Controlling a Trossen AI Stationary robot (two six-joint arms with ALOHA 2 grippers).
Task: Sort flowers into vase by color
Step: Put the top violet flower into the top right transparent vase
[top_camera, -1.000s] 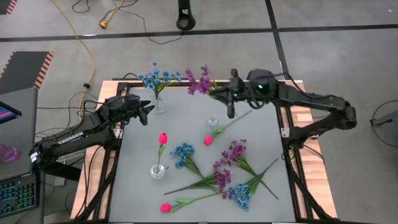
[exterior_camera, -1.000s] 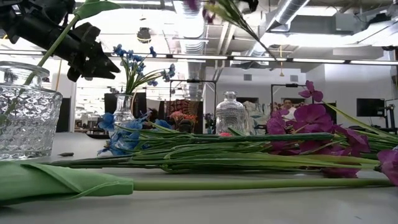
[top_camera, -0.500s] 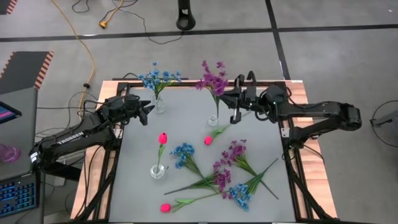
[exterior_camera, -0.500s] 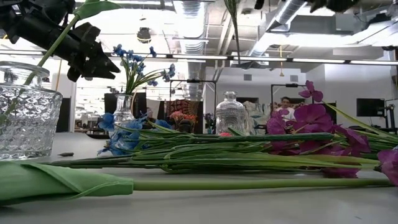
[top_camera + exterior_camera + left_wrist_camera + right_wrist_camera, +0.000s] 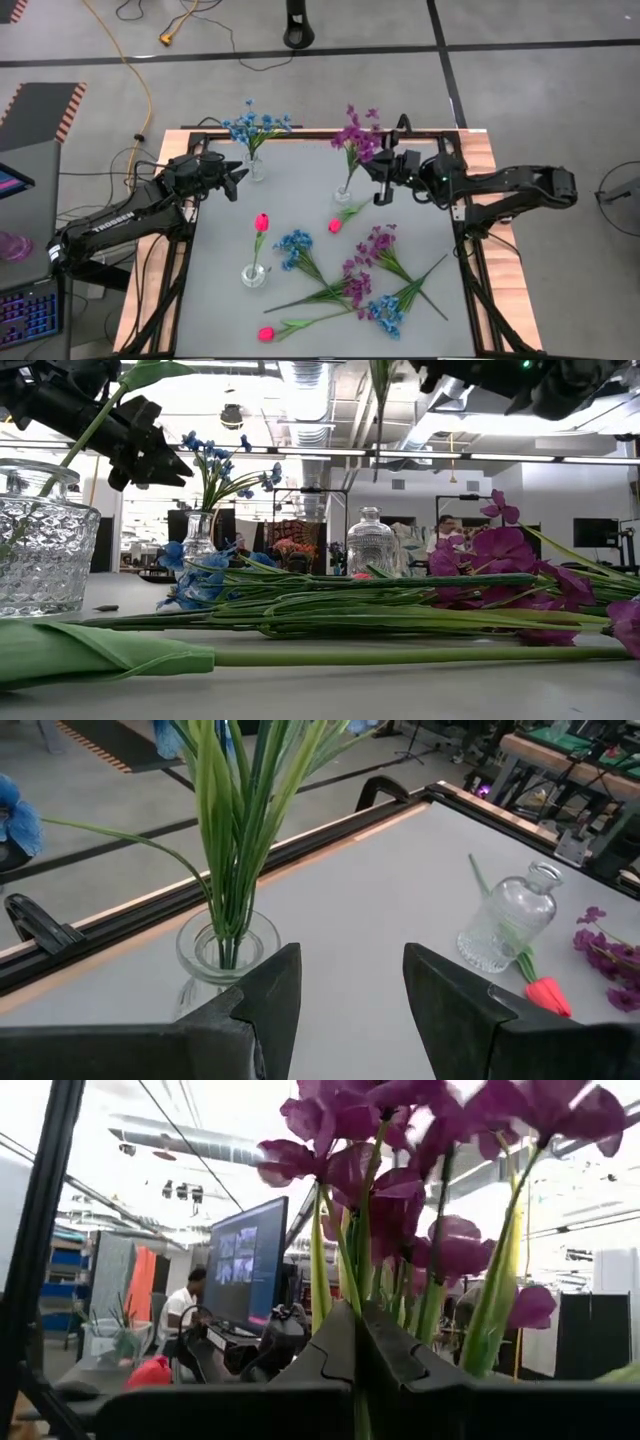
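As right gripper [image 5: 378, 172], jaws clamped on purple stem [image 5: 354, 140], swung it upright over empty vase [image 5: 343, 193], insertion seems imminent; left gripper [image 5: 232, 176] waits, jaws wide, beside blue vase [image 5: 255, 166].

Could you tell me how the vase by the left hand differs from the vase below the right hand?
The blue-flower vase already holds a bunch of blue stems; the middle vase has only the held purple stem above it. The left hand waits open; the right hand grips. Both vases are clear glass, upright.
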